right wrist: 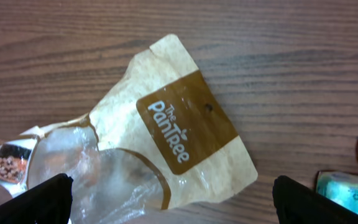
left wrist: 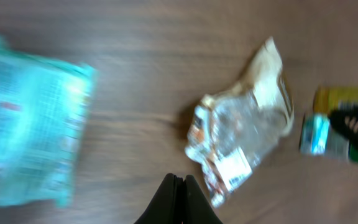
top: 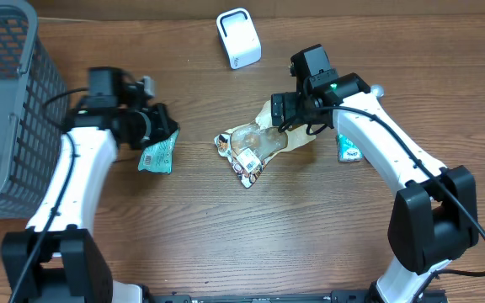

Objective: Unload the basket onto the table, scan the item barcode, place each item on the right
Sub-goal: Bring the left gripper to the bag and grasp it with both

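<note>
Right tool (right wrist: pixel 185 200) is spread wide and holds nothing. It hangs right over the brown top of the PanTree bag (right wrist: pixel 166 124), which is likely the item to scan. The bag lies flat on the bench (top: pixel 226 236), its clear end trailing off to one side of the tool.

Left tool (left wrist: pixel 178 188) has its fingers pressed together with nothing between them. The teal packet (left wrist: pixel 33 124) sits off to its side, not in the pinch (this view is blurry, so contact can't be told).

Risks:
- The bag is thin, crinkly film lying flat. The fingers could skid over it or catch only a fold, and the bag could then droop or slip once lifted.
- The barcode label (left wrist: pixel 234 169) is on the clear end, away from the right tool. A pinch at the brown end could let that end fold or twist, so the code turns away from the scanner (top: pixel 238 38).
- The left tool looks shut on air. If it was meant to hold the teal packet, that looks like a miss.

Around:
- The scanner stands well apart from both tools, on the far side of the bag.
- The basket (top: pixel 7 101) is beyond the left tool, on its outer side.
- A small teal pack (top: pixel 349 150) lies just beside the right arm, and a sweep could knock it.
- A yellow-red thing (left wrist: pixel 344 99) is near that pack, too blurred to name.
- Nothing lies between the bag and the scanner.
</note>
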`<state>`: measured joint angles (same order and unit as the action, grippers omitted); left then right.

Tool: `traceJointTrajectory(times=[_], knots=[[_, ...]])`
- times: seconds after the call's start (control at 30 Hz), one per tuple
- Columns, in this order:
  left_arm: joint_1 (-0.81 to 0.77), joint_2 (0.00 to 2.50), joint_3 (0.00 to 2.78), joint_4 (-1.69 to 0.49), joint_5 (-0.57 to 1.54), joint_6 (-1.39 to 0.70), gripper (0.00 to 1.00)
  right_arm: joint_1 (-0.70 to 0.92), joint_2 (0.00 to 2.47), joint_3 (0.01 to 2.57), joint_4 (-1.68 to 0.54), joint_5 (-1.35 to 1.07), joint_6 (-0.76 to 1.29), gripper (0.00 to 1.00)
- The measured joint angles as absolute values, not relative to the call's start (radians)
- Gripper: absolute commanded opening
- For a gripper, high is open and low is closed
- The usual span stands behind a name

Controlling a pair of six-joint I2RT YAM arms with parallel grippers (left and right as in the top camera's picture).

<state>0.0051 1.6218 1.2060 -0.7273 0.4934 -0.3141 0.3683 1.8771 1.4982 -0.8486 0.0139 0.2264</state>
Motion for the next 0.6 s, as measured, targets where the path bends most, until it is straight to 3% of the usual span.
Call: traceJointTrajectory(times=[0.27,0.6], knots=[[-0.260,1.725,1.206,-0.722,0.377,-0.397,0.04,0.356,1.877,1.498,-0.876,0.003,0.210,1.00],[-0.359,1.892,1.206,-0.611,0.351,-0.472,0.05,0.355,1.877,1.498,-0.873,0.000,0.209,1.00]])
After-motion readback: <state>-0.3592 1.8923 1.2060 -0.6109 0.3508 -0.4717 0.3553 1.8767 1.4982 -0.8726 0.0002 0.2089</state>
